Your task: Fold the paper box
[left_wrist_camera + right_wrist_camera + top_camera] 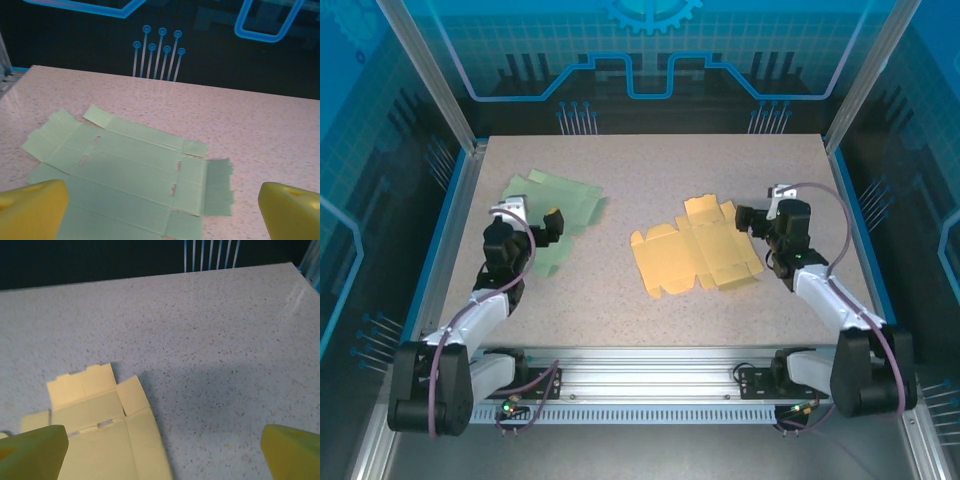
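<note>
well, both tools stand wide apart and grip nothing. in the overhead view the left tool point(535, 212) sits over the near-right part of a pale green paper box blank point(570, 200) on the left half of the counter point(670, 165). from the left wrist, its two yellow fingers point(30, 207) frame the bottom corners of the view, and the green blank point(125, 172) lies spread out flat beneath and ahead of them - panels, side flaps and small slots all open to view, no panel raised. the fingertips do not touch the paper.

the right tool point(760, 205) is at the right edge of a yellow paper box blank point(695, 255), which lies flat near the middle of the counter, a little right of centre. from the right wrist, the yellow fingers point(32, 452) are just as widely spread, and the yellow blank point(100, 435) lies under the left finger and reaches toward the middle of the view - its tabbed far flap and a small side flap point away from the camera. the right finger hangs over bare speckled counter. there is no contact with the sheet here either.

the two blanks are well apart from each other, each one an unfolded flat sheet, with creases showing.
</note>
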`<state>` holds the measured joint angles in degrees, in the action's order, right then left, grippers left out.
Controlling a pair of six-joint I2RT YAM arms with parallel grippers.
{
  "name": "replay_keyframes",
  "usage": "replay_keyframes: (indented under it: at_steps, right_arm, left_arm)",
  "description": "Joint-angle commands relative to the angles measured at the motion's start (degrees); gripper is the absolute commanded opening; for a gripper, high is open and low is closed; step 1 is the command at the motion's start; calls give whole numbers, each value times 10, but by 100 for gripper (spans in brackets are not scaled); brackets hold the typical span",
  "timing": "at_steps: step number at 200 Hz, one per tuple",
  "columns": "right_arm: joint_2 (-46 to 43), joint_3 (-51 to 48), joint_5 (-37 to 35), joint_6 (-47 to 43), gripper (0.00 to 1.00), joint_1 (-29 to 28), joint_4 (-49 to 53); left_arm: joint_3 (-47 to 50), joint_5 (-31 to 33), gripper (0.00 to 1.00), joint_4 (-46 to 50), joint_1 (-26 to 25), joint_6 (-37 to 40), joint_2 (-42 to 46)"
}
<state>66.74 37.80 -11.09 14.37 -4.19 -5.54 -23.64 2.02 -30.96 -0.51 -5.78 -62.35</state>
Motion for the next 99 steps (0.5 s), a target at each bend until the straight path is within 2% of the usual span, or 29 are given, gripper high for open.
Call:
replay_keyframes:
  at_steps: [1,29,53,99]
  right_arm:
    - [-32,42,0,140,100,-3,229]
    - [-59,34,52,246,100,-5,324]
    - [-92,-6,80,307,100,-4,355]
    - [-175,-90,116,359,92,-3,381]
  left_arm:
    - [-28,-32,99,49,-30,-44,18]
    - [-32,-41,99,21,-97,-61,9]
    - [-42,-53,99,5,-145,-71,-21]
    - [-56,-101,99,-55,-161,-140,-90]
